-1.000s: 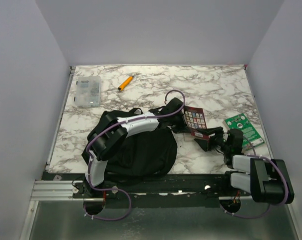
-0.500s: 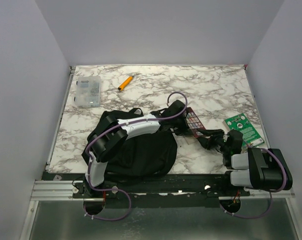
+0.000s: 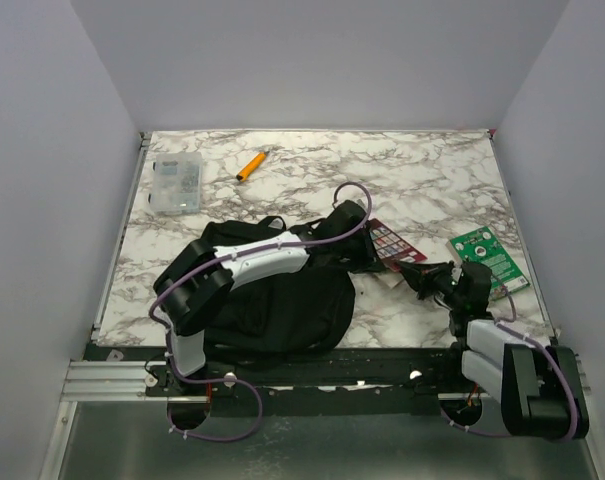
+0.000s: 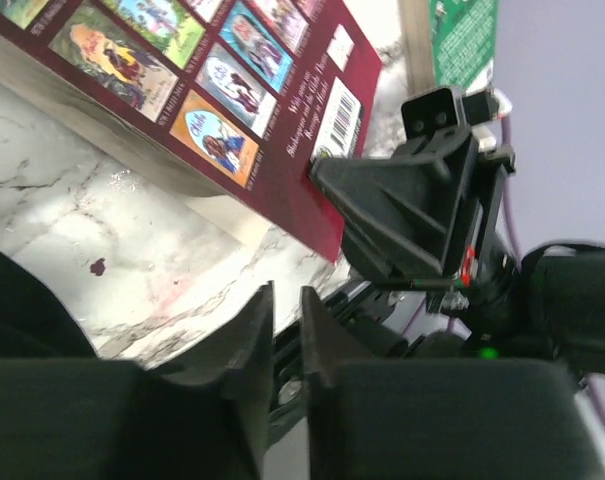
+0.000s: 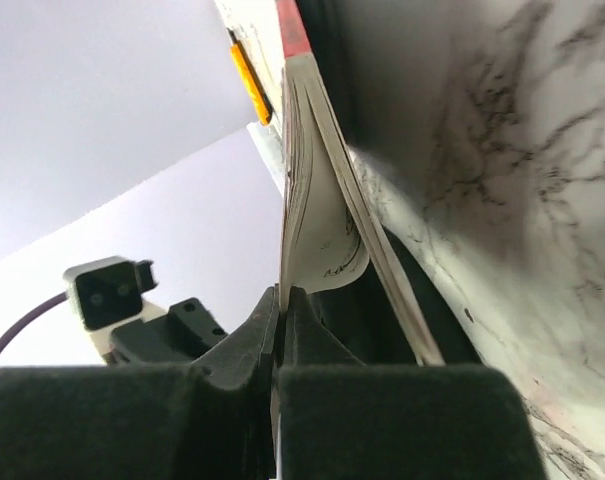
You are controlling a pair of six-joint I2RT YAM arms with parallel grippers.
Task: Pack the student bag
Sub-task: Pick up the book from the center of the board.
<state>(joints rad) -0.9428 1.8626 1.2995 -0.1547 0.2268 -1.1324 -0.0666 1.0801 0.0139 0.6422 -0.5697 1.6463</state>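
Marble tabletop (image 3: 422,170) under student bag (image 3: 292,310) and book (image 3: 387,243), lilac walls (image 3: 312,60).

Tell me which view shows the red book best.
Left wrist: the book fills the upper frame, with its cover pictures and barcode plain. Top external shows the book small, its cover detail lost. Right wrist shows only its page edges, pinched in the right hand.

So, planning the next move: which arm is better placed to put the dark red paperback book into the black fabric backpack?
Right, probably: the right gripper is shut on an edge of the dark red paperback book, while the left gripper holds nothing. The black fabric backpack lies close by.
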